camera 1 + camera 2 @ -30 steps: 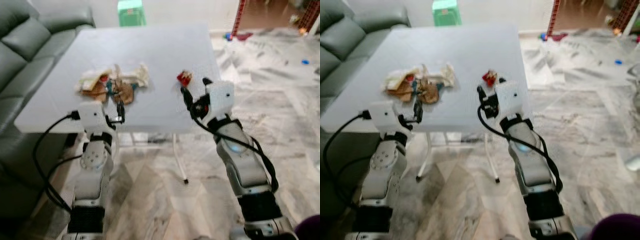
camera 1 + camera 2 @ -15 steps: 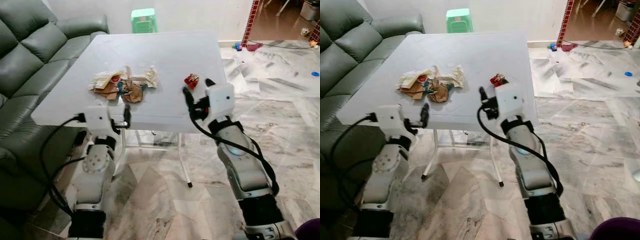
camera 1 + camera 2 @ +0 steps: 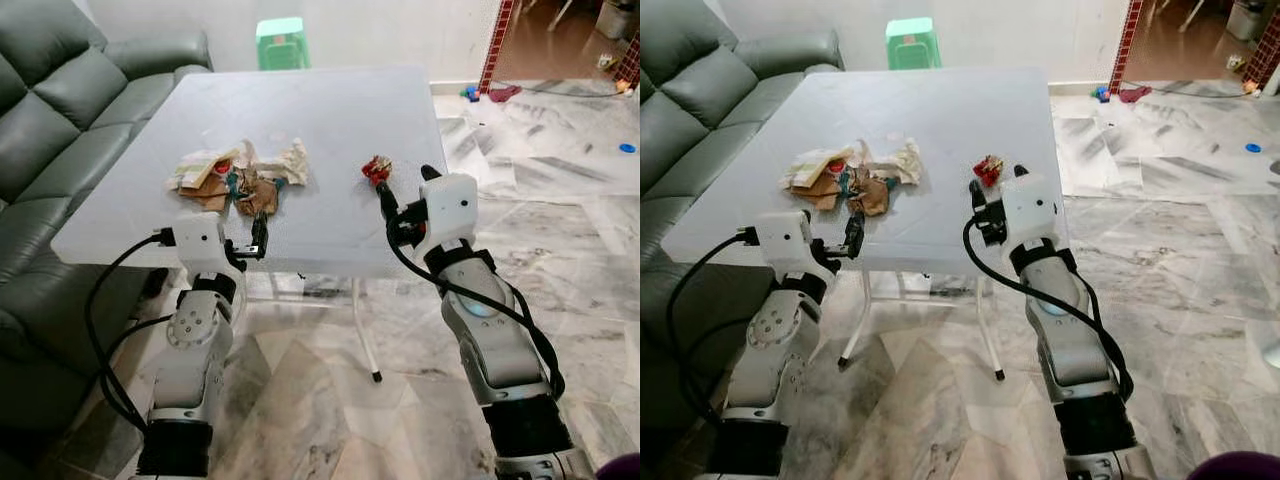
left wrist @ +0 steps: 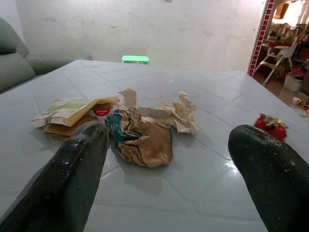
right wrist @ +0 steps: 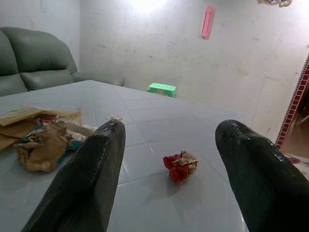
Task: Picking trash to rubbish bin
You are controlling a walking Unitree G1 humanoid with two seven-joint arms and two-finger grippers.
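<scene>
A heap of trash (image 3: 240, 176) lies on the white table (image 3: 320, 110): crumpled brown paper (image 4: 145, 145), torn white paper and flat cardboard packets (image 4: 67, 112). A small red crumpled wrapper (image 3: 376, 170) sits apart, near the table's right side. My left gripper (image 3: 256, 238) is open at the table's front edge, pointing at the heap and holding nothing. My right gripper (image 3: 406, 188) is open just short of the red wrapper (image 5: 180, 166), which shows between its two fingers (image 5: 96, 164) without touching them.
A grey-green sofa (image 3: 60, 110) flanks the table's left side. Behind the table stands a green stool (image 3: 281, 42). Marble floor (image 3: 560, 200) spreads to the right toward a doorway, with small items on it. A purple rim (image 3: 1240, 468) shows at the bottom right corner.
The head view has steadied and shifted, so the table sits a little nearer. Both grippers have come closer to the table's front edge, the right one nearer the red wrapper.
</scene>
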